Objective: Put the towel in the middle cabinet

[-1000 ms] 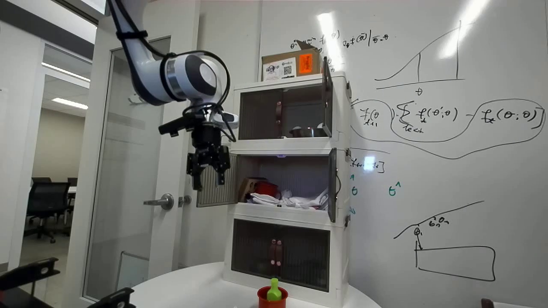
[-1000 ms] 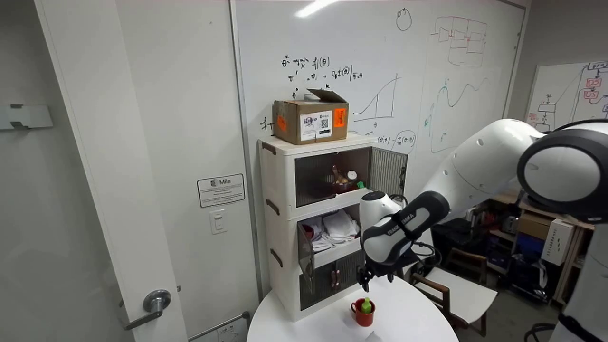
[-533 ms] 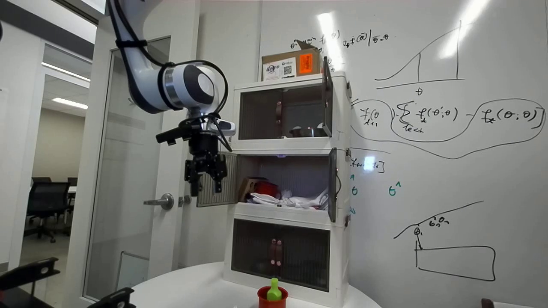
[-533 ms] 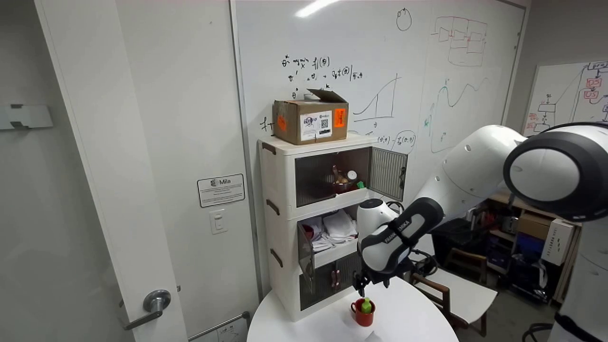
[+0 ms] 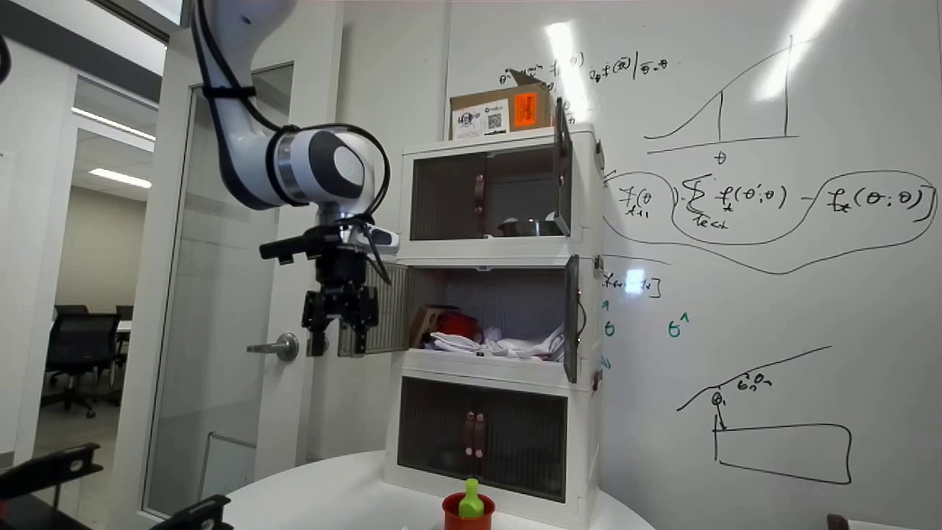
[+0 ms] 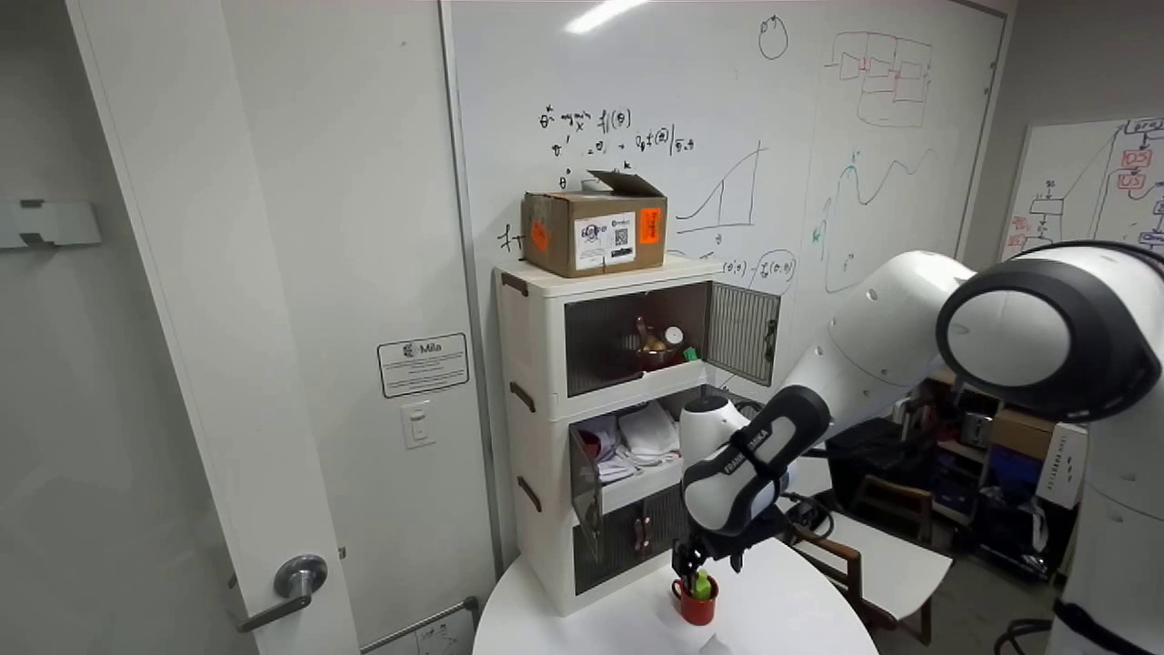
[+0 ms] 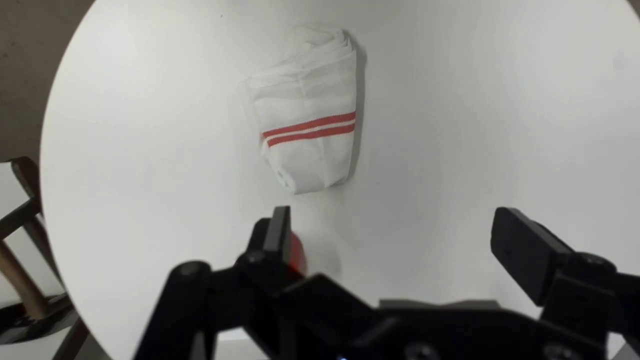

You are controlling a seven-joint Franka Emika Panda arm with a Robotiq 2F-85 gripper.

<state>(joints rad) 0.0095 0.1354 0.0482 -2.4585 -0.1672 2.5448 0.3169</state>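
Gripper (image 7: 392,227): jaws spread wide, pointing down above the table (image 7: 150,150).
Red mug (image 6: 698,609): upright on the table, holding a green item (image 5: 471,500); partly masked by the gripper in the wrist view, apart from it in an exterior view.
Towel (image 7: 310,100): on the table, folded, white with two red stripes; beyond the jaws in the wrist view, apart from the mug.
Middle cabinet (image 5: 508,298): both door leaves (image 5: 374,316) swung outward, flanking the opening; white cloths (image 5: 515,347), a red item (image 5: 458,324) and a brown item (image 5: 427,324) occupy its floor.
Upper cabinet (image 6: 527,341): one leaf swung out, the other closed.
Lower cabinet (image 5: 434,419): both leaves closed.
Cardboard box (image 6: 550,232): on the upper cabinet, one flap raised.
Chair (image 6: 896,564): beside the table.
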